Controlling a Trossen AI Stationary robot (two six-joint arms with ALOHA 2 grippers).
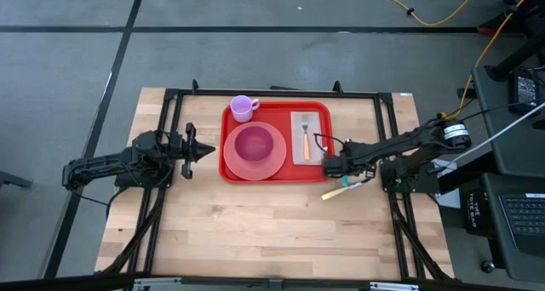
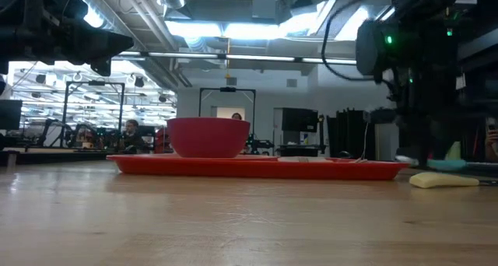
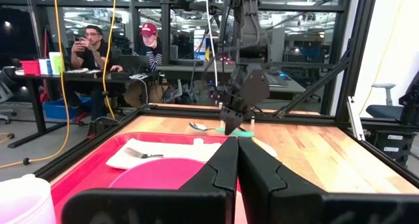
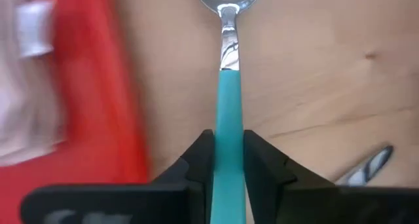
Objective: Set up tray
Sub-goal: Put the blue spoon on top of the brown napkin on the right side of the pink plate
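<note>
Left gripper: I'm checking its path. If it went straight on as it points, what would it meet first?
The left gripper, shut, points at the tray; its rim comes first, then likely the plate.

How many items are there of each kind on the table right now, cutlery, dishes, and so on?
Tray: 1
Plate: 1
Bowl: 1
Cup: 1
Napkin: 1
Fork: 1
Spoon, teal handle, pinched in the right gripper: 1
Yellow-handled utensil, probably a knife: 1
Total: 8
</note>
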